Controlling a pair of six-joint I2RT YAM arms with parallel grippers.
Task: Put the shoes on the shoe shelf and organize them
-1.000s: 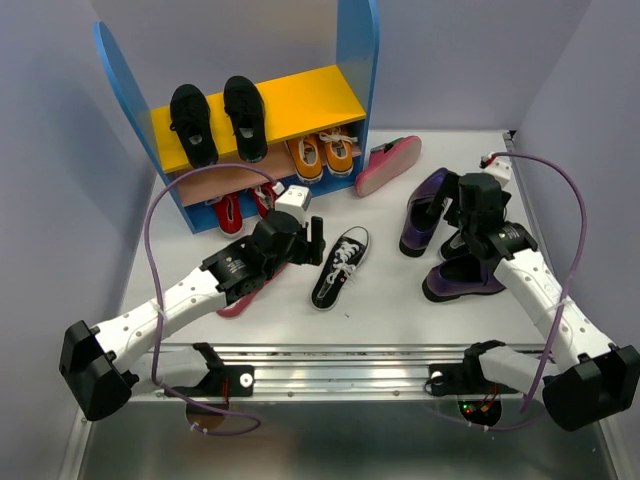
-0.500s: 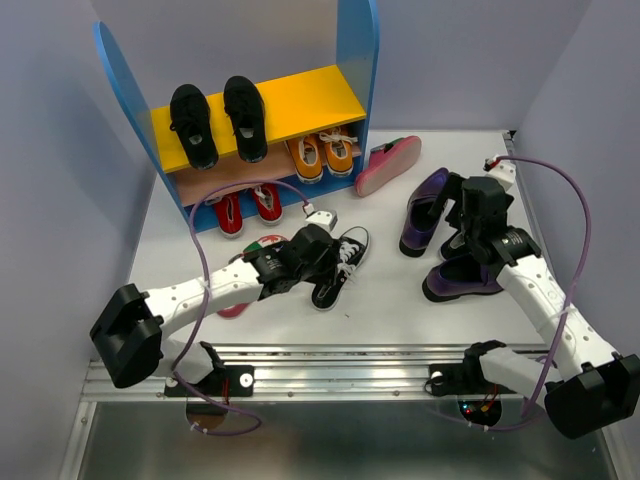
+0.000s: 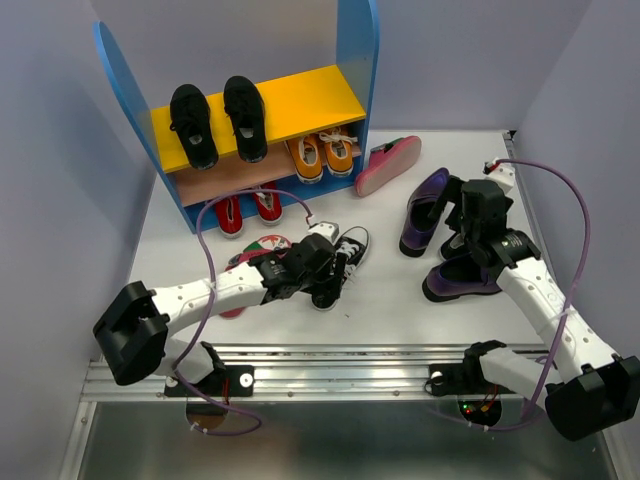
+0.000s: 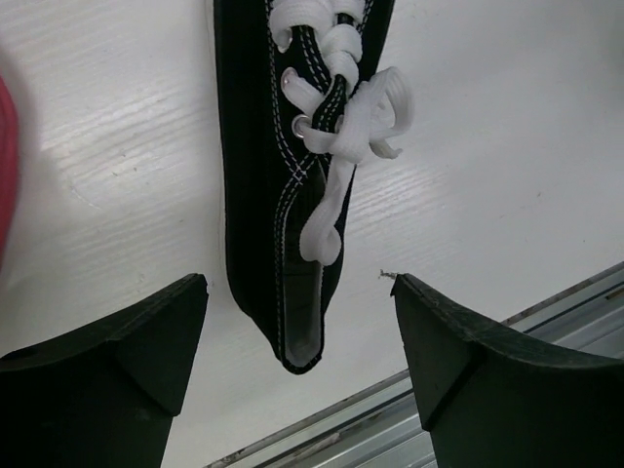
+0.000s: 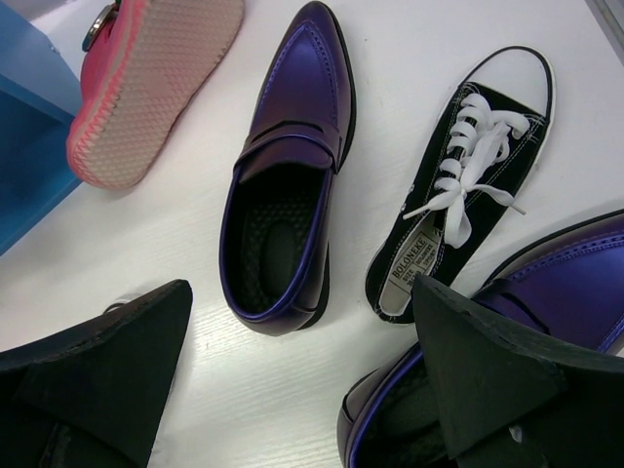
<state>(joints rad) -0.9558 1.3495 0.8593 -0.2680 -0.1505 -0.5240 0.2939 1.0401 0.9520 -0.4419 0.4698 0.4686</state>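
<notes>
In front of the shoe shelf [image 3: 355,60], the left gripper [image 4: 297,292] had dropped over the black-white sneaker [image 4: 278,146], open astride its heel, grasp pending.

a: the sneaker [image 4: 283,195] looks like matt black canvas, with white stitching and flat woven laces.
b: the loafer [image 5: 288,185] is glossy, smooth, leather-like. and the pink sole [image 5: 161,83]?
a: rough, dimpled, foamy. the tabletop [image 4: 507,127] is white with a faint wood grain.
</notes>
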